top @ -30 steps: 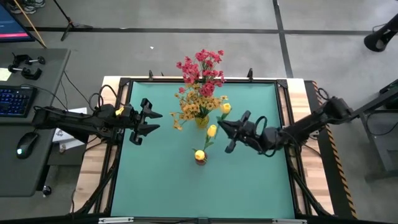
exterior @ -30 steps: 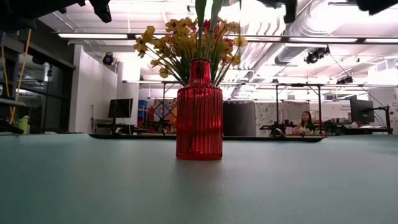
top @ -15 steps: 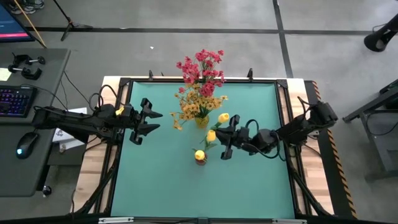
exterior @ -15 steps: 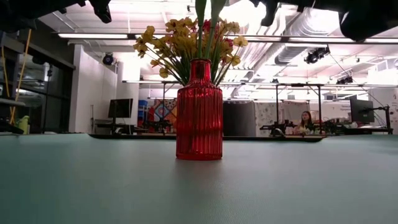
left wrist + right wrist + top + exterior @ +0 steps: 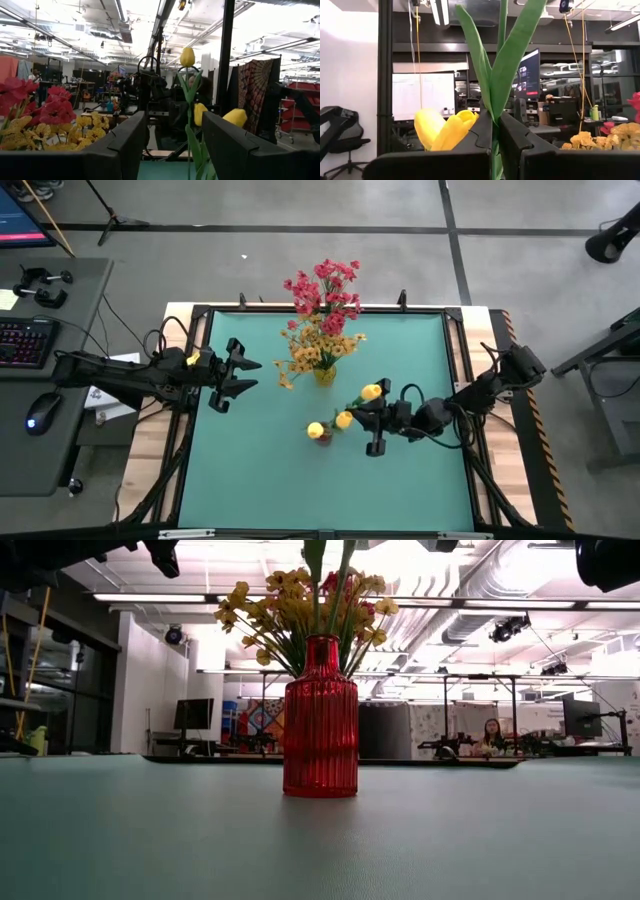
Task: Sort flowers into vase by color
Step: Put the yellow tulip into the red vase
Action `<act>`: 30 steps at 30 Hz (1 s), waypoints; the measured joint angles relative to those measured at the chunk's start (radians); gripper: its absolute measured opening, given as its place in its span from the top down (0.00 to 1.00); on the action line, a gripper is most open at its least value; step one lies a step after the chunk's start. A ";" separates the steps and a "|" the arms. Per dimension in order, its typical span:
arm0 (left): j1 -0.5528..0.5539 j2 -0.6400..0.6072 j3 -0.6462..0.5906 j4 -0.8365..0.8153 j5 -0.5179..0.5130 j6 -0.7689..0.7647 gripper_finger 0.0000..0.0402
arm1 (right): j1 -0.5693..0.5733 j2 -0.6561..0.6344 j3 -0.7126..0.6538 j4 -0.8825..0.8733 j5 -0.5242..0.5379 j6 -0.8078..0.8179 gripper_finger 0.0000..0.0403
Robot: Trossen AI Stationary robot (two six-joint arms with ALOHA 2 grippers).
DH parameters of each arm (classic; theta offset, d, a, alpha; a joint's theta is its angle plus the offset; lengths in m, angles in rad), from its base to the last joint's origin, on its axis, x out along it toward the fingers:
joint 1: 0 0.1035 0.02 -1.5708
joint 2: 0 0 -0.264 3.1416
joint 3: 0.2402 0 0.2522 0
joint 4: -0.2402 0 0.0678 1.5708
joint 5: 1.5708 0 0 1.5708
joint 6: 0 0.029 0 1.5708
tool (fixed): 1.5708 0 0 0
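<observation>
Right gripper point(image 5: 372, 418) is clamped on the green stem point(image 5: 496, 100) of a single yellow tulip point(image 5: 371, 391), held above the teal table mat point(image 5: 270, 470) with its lower end down in the ribbed red glass vase point(image 5: 320, 718). Two more yellow tulips point(image 5: 330, 425) already stand in that vase. Behind it, a yellow vase point(image 5: 324, 375) holds the orange-yellow blossom bunch point(image 5: 312, 348), with the pink-red blossoms point(image 5: 325, 288) farther back (whether they share a vase cannot be told). Left gripper point(image 5: 240, 376) hovers well apart over the mat's left side, fingers spread and empty.
</observation>
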 joint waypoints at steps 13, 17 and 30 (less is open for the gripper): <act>0.000 0.000 0.000 -0.011 -0.020 0.000 0.54 | -0.020 0.000 0.000 -0.047 0.001 0.068 1.00; 0.000 0.000 0.000 -0.011 -0.020 0.000 0.54 | -0.044 0.000 0.000 -0.099 0.001 0.178 1.00; 0.000 0.000 0.000 -0.012 -0.022 0.000 0.54 | -0.097 -0.001 0.001 -0.246 -0.042 0.327 0.82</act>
